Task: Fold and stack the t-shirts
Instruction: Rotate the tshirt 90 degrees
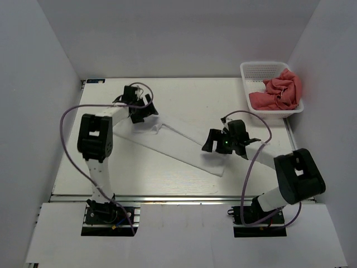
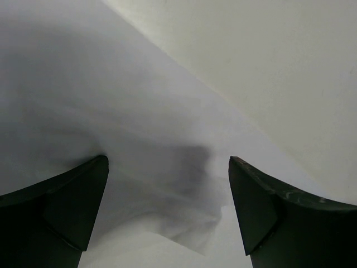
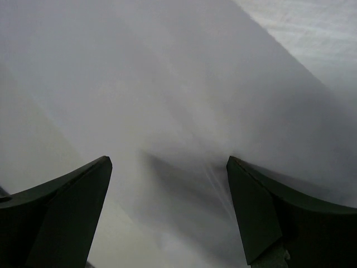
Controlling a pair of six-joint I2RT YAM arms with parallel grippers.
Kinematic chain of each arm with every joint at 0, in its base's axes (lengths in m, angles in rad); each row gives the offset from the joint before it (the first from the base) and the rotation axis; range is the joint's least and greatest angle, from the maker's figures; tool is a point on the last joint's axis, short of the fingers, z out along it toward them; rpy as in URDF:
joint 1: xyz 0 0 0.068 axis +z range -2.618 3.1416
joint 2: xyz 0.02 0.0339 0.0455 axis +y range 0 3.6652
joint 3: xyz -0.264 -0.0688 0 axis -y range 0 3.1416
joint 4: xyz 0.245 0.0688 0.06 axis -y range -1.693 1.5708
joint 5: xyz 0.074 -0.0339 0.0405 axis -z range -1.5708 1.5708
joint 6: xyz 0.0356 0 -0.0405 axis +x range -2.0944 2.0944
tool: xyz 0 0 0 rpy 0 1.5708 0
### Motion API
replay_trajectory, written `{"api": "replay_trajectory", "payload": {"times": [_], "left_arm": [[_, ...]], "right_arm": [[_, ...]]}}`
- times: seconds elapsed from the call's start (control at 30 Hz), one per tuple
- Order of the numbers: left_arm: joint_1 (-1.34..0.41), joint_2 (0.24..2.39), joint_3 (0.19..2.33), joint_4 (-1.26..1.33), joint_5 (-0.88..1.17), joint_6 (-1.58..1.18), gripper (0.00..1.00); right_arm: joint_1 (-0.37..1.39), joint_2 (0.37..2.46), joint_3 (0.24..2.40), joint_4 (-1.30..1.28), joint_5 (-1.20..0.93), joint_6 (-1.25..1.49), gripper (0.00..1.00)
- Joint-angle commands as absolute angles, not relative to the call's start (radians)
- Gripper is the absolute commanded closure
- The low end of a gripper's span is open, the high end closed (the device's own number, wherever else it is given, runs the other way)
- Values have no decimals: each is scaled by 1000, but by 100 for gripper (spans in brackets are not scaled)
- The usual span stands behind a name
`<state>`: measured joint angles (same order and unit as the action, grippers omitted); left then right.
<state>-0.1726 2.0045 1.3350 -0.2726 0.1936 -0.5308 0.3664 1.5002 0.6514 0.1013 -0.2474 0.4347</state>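
**Both grippers open over the white tee, nothing held**

You've got the white t-shirt (image 1: pixel 178 146) lying on the table (image 1: pixel 111 167) as a long narrow strip. It runs diagonally from the far-left area down toward the near-right of centre.

Your left gripper (image 1: pixel 146 113) sits at the strip's far-left end w/ jaws spread wide and nothing pinched. In the left wrist view the fingers (image 2: pixel 72 206) stand apart above white cloth (image 2: pixel 111 111). A loose, rumpled edge of the cloth lies between them, and bare table (image 2: pixel 268 67) shows on the right.

Your right gripper (image 1: pixel 211 140) is at the other end, near-right of centre, also spread wide and gripping nothing. In the right wrist view its fingers (image 3: pixel 262 212) frame smooth white fabric (image 3: pixel 167 84). Can't tell if either gripper's tips touch the cloth.

The coral-pink t-shirts (image 1: pixel 281 92) are bunched in the white lattice basket (image 1: pixel 262 66) at the far-right corner, well apart from both grippers.
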Motion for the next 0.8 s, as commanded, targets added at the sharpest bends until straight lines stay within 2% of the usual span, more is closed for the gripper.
{"api": "replay_trajectory", "payload": {"times": [0.0, 0.07, 0.1, 0.17, 0.2, 0.27, 0.47, 0.57, 0.77], "left_arm": [[-166, 2260, 1624, -451, 179, -453, 0], [-176, 2359, 1786, -483, 213, -425, 0], [-176, 2409, 1962, -530, 254, -425, 0], [-196, 2566, 2139, -561, 337, -396, 0], [-196, 2615, 2293, -571, 372, -385, 0], [-209, 2723, 2411, -487, 458, -402, 0], [-229, 2787, 2398, -353, 508, -457, 0], [-239, 2815, 2408, -305, 517, -469, 0], [-249, 2879, 2451, -190, 517, -540, 0]], "right_arm": [[423, 1410, 566, -132, -325, 349, 10], [485, 1349, 554, -203, -348, 333, 10], [539, 1341, 552, -215, -365, 306, 10], [578, 1324, 564, -251, -394, 272, 10], [650, 1327, 575, -250, -412, 256, 10], [722, 1363, 597, -213, -463, 241, 10], [912, 1575, 742, -63, -558, 121, 10], [992, 1676, 892, -26, -604, 78, 10], [1124, 1815, 1100, -130, -597, -41, 10]]}}
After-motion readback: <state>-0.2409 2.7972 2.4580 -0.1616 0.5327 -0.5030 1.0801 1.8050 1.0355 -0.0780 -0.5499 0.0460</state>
